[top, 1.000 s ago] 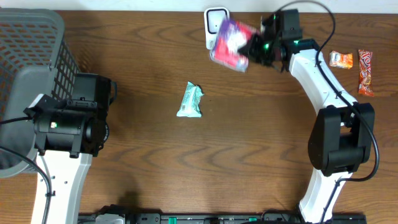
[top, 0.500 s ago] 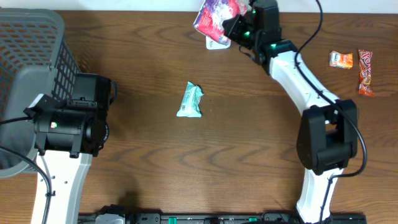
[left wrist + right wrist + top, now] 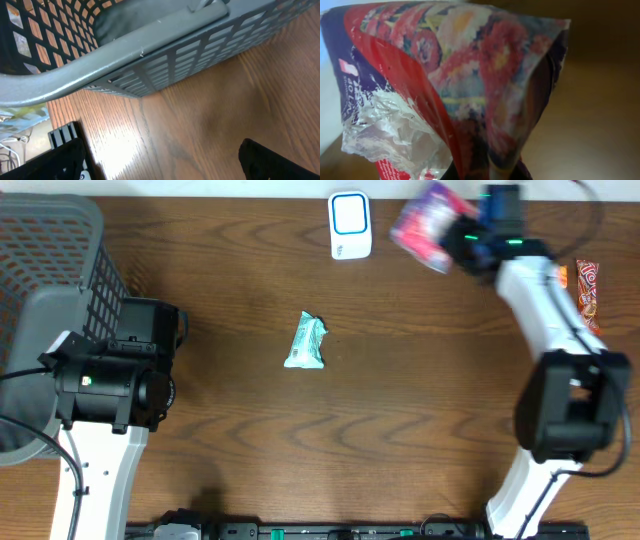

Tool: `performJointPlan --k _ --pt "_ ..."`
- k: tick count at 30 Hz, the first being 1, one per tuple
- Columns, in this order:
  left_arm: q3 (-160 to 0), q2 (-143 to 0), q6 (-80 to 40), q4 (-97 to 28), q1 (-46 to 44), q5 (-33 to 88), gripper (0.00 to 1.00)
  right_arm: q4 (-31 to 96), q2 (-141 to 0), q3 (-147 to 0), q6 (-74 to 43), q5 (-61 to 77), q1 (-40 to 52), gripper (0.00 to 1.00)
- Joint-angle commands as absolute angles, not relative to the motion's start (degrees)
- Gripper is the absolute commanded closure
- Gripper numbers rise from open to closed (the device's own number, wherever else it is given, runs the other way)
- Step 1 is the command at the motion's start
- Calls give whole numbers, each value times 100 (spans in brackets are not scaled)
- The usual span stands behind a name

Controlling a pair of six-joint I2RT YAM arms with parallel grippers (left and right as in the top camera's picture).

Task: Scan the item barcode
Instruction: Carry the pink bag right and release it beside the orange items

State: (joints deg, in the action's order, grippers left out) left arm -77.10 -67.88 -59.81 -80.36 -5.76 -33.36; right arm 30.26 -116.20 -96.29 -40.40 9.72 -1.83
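Two arms are in view, and only one is working. Nearest us, the left gripper (image 3: 167,162) idles with its jaws spread wide and nothing between them. It hovers well above the table (image 3: 400,430), just beside the grey basket (image 3: 150,60). Further out, a teal packet (image 3: 306,342) lies alone in the middle of the wood, well apart from both arms.

At the far edge, the white scanner (image 3: 349,225) lies flat. To its right, the right gripper (image 3: 468,238) is pinched tight on the snack bag (image 3: 428,225), which hangs in the air near the scanner but not over it. We judge the step in hand to be carrying the bag away from the scanner. The next move calls for setting the bag down at the right side of the table.

We cannot find the barcode in either view. The right wrist camera is filled by the crumpled red and purple foil (image 3: 455,90), which hides the fingers behind it. From overhead the bag is blurred. Orange wrappers (image 3: 586,290) beyond the right arm are partly covered by it.
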Motion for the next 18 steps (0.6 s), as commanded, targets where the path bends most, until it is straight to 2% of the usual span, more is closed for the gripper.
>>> performJointPlan --k 1,6,13,14,16,18 --pt "-7682 -6810 -6007 -8053 -552 -3476 2 3640 -11343 -9710 -3280 558 -952 99" --pt "-7682 -6810 -6007 -8053 -552 -3476 2 4401 -11349 -9710 -2493 519 -1907 99" --pt "-7682 -6810 -6007 -8053 -552 -3476 2 4615 -11354 -9706 -1857 287 -2580 98" --pt "-7682 -6810 -6007 -8053 -552 -3476 2 4611 -11356 -9703 -1857 196 -2626 92" --pt "-7682 -6810 -6007 -8053 -552 -3476 2 4606 -11356 -9703 -1859 -69 -2698 67" --pt "-7682 -6810 -6007 -8053 -552 -3476 2 4611 -11356 -9703 -1859 -276 -2718 59"
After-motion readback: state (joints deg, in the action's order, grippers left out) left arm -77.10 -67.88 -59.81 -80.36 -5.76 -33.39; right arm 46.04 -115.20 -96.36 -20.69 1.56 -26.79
